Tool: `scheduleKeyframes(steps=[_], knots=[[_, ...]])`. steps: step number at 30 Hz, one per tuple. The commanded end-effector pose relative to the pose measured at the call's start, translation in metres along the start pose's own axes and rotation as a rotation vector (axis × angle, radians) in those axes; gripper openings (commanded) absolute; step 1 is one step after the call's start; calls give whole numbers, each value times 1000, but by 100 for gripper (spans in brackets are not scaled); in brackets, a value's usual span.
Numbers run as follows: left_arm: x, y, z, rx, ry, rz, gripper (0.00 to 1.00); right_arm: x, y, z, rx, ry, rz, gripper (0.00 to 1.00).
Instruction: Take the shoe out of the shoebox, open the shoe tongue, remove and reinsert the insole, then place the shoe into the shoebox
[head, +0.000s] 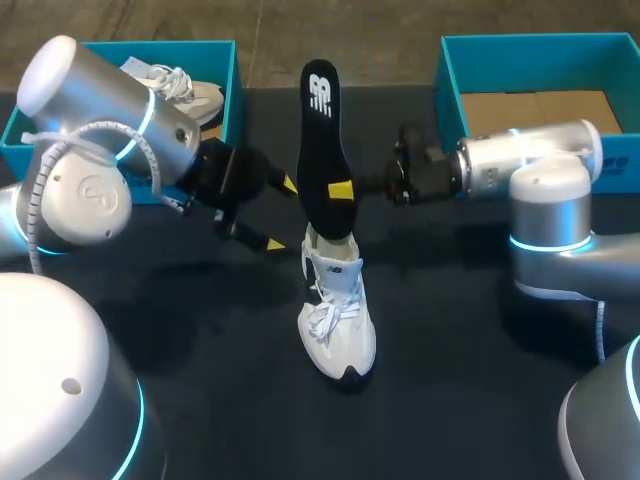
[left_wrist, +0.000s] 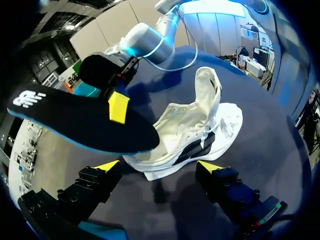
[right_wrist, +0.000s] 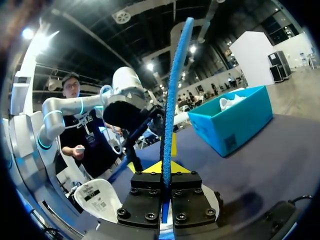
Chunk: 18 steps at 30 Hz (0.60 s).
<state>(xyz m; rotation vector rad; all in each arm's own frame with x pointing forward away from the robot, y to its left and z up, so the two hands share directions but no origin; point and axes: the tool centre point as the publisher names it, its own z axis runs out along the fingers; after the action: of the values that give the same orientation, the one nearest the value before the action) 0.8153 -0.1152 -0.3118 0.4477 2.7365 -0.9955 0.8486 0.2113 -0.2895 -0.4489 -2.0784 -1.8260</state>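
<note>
**Holding the insole over the shoe**

Head view: the right tool is clamped on the black insole partway along its length. From the tool the insole's heel end runs up and away, and its other end drops to the mouth of the white shoe; I cannot tell whether it goes inside. The shoe stands on its sole on the desk, just below this tool. The left tool hangs just beside the insole, opposite the right tool, with its fingers spread wide and nothing in them. Behind the left arm is a blue box with a second shoe in it. Behind the right arm is another box.

Left wrist view: the left tool gapes wide, with the shoe just ahead of its fingers, not touching them, and the tongue raised. The insole lies across ahead of the tool, pinched by the right tool, its tip at the shoe's opening.

Right wrist view: the right tool is closed on the insole, which is seen edge-on and rises straight ahead from between the fingers. The shoe sits under the tool.
</note>
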Motion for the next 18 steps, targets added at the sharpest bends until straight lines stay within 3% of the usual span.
scheduleKeyframes(steps=[1, 18], knots=[[3, -3, 1, -7, 0, -19, 100, -3, -8, 4, 5, -3, 1, 0], [7, 1, 1, -19, -21, -27, 100, -1, -23, 4, -14, -29, 26, 0]])
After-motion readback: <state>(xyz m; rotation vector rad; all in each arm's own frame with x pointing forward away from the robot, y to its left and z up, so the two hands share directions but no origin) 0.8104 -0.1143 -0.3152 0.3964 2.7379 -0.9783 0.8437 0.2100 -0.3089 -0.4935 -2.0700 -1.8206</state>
